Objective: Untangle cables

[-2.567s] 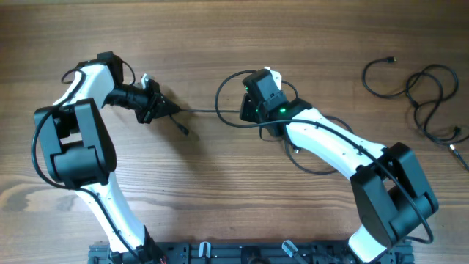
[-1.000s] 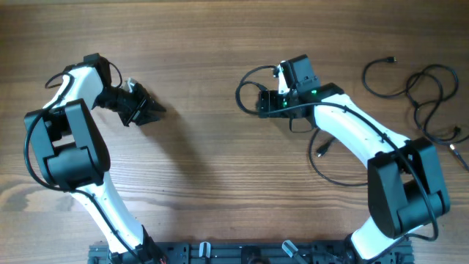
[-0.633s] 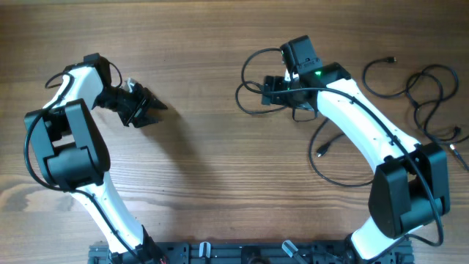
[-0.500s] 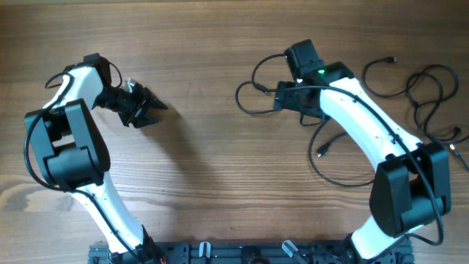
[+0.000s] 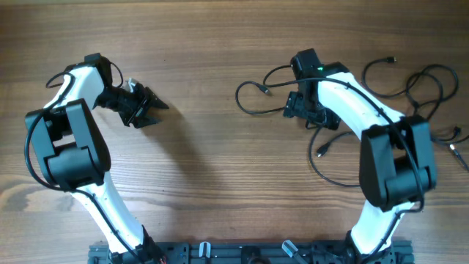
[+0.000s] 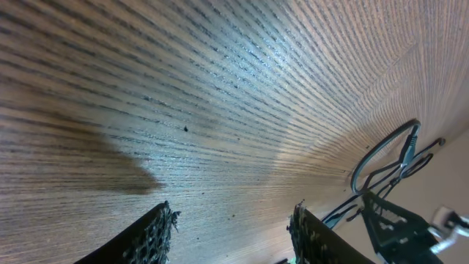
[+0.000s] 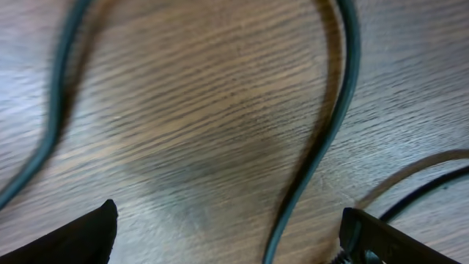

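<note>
Thin black cables lie on the wooden table. One cable (image 5: 242, 104) forms a loose loop left of my right gripper (image 5: 301, 111), its plug (image 5: 262, 89) free on the wood. Another cable's plug (image 5: 321, 152) lies below that gripper. In the right wrist view the right gripper (image 7: 227, 231) stands wide open, and a cable strand (image 7: 326, 139) runs along the table between its fingers, untouched. My left gripper (image 5: 152, 110) is far to the left, open and empty; in its own view (image 6: 231, 224) only bare wood lies between the fingers, with the cable loop (image 6: 381, 158) in the distance.
A separate bunch of curled black cables (image 5: 427, 94) lies at the far right, one plug (image 5: 392, 59) at its top left. The right arm (image 5: 366, 117) arches over the lower cable. The arm mounts (image 5: 242, 253) sit along the front edge.
The right gripper has swung right, turned and opened wide, leaving the looped cable on the table. The left gripper drew back a little to the left and spread its jaws wider.
</note>
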`<state>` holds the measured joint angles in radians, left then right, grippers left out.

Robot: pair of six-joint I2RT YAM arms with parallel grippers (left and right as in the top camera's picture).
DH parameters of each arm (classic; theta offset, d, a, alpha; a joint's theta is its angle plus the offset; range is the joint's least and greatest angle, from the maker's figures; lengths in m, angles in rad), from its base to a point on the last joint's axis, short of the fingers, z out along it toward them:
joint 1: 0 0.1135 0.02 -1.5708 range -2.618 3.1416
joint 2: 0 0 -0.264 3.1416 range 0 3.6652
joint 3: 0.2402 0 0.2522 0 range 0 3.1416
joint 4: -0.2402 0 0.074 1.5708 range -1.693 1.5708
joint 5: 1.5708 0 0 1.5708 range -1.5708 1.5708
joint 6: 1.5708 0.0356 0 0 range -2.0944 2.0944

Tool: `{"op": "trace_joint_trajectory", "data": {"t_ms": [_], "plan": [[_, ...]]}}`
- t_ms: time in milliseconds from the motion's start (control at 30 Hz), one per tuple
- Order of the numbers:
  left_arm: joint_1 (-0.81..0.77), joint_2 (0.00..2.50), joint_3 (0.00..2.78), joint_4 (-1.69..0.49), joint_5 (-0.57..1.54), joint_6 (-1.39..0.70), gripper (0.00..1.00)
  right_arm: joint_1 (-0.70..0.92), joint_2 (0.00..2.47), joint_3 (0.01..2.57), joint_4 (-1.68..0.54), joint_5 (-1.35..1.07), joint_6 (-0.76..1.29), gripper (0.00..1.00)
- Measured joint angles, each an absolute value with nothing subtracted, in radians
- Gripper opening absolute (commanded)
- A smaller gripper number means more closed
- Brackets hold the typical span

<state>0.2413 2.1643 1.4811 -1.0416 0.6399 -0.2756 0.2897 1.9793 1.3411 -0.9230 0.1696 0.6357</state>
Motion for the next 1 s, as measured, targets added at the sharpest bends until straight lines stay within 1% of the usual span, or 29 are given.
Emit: {"op": "trace_joint_trajectory", "data": {"t_ms": [233, 433, 600, 800, 833, 933, 1000], "plan": [[0.240, 2.164, 1.481, -1.042, 0.640, -0.276, 0.55, 0.271, 2.012, 1.338, -0.886, 0.110, 0.658, 1.00], [0.237, 2.164, 1.481, -1.042, 0.640, -0.276, 0.56, 0.228, 2.004, 1.336, -0.834, -0.041, 0.616, 1.00], [0.237, 2.164, 1.481, -1.040, 0.640, -0.276, 0.56, 0.229, 2.010, 1.338, -0.727, -0.203, 0.597, 1.00], [0.237, 2.164, 1.481, -1.039, 0.640, -0.276, 0.56, 0.230, 2.010, 1.338, -0.699, -0.268, 0.626, 0.99], [0.237, 2.164, 1.481, -1.039, 0.640, -0.276, 0.56, 0.230, 2.010, 1.338, -0.689, -0.274, 0.639, 0.96], [0.237, 2.164, 1.481, -1.039, 0.640, -0.276, 0.56, 0.234, 2.012, 1.337, -0.655, -0.288, 0.697, 0.77], [0.237, 2.164, 1.481, -1.039, 0.640, -0.276, 0.56, 0.242, 2.012, 1.336, -0.641, -0.291, 0.720, 0.70]]}}
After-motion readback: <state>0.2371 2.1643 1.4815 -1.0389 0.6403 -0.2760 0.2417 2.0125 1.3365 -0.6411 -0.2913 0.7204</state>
